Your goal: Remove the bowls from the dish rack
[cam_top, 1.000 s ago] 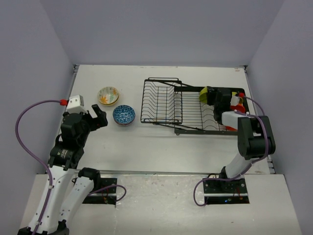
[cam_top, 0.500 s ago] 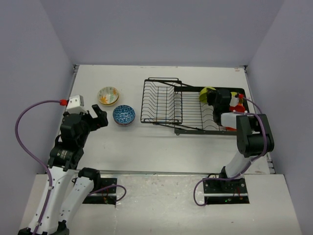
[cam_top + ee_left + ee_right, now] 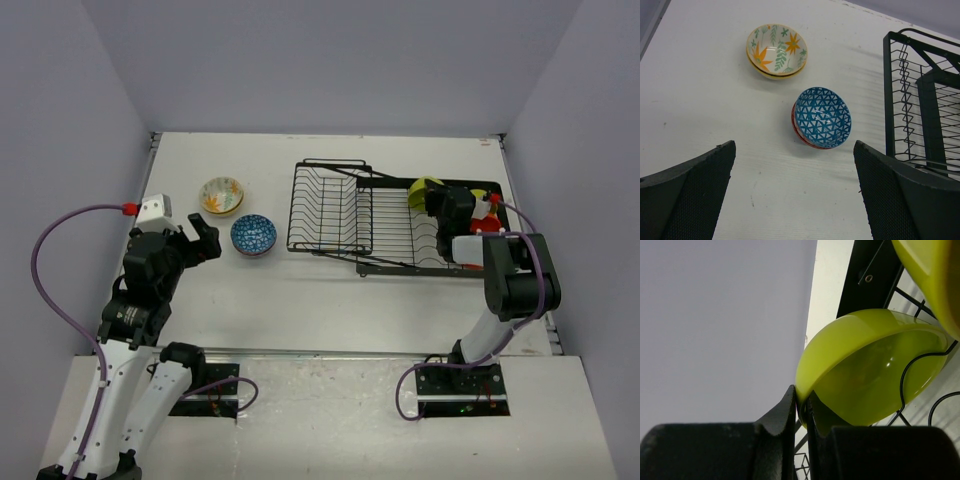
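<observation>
The black wire dish rack (image 3: 340, 215) lies right of centre; its left end shows in the left wrist view (image 3: 920, 100). My right gripper (image 3: 440, 203) is shut on the rim of a lime green bowl (image 3: 424, 188) standing on edge in the rack's flat right section. In the right wrist view the jaws pinch that bowl's (image 3: 875, 365) rim at my gripper (image 3: 802, 405). A second lime green surface (image 3: 935, 275) shows at the upper right. A floral bowl (image 3: 221, 195) and a blue-patterned bowl (image 3: 253, 234) sit on the table to the left, also in the left wrist view (image 3: 776, 50) (image 3: 822, 117). My left gripper (image 3: 197, 240) is open and empty, just left of the blue bowl.
The white table (image 3: 280, 290) ends at grey walls on three sides. A red and white object (image 3: 487, 208) sits on my right arm near the rack's right end.
My right gripper has closed over the rack's flat section, on the lime green bowl. The left arm has not moved.
</observation>
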`<action>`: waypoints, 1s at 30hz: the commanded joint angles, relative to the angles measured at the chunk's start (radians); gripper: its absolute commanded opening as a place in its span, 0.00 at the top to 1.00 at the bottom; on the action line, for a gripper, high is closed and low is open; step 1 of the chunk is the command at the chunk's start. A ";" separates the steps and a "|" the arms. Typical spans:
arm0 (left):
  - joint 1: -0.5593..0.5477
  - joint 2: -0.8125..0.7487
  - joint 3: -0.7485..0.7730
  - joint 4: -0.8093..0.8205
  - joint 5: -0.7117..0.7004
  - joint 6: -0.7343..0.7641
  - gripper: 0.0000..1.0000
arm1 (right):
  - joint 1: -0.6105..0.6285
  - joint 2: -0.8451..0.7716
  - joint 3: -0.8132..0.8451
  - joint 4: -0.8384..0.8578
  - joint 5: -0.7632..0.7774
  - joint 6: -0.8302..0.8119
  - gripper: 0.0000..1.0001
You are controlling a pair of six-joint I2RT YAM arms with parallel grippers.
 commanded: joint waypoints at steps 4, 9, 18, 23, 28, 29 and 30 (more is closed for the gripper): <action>0.009 -0.001 -0.005 0.046 0.014 0.028 0.00 | 0.002 0.004 -0.033 0.177 -0.008 -0.104 1.00; 0.010 0.006 -0.005 0.044 0.012 0.028 0.00 | 0.002 0.041 -0.062 0.367 -0.048 -0.163 1.00; 0.010 0.003 -0.004 0.043 0.009 0.028 0.00 | -0.003 0.133 -0.075 0.723 -0.166 -0.255 1.00; 0.010 0.002 -0.002 0.044 0.012 0.030 0.00 | -0.012 0.167 -0.073 0.866 -0.216 -0.278 1.00; 0.010 -0.001 -0.004 0.046 0.015 0.031 0.00 | -0.018 0.162 -0.058 0.907 -0.272 -0.287 1.00; 0.010 -0.001 -0.004 0.046 0.017 0.031 0.00 | -0.018 0.159 -0.053 0.906 -0.281 -0.290 1.00; 0.010 -0.003 -0.004 0.044 0.017 0.031 0.00 | -0.018 0.149 -0.050 0.907 -0.298 -0.304 1.00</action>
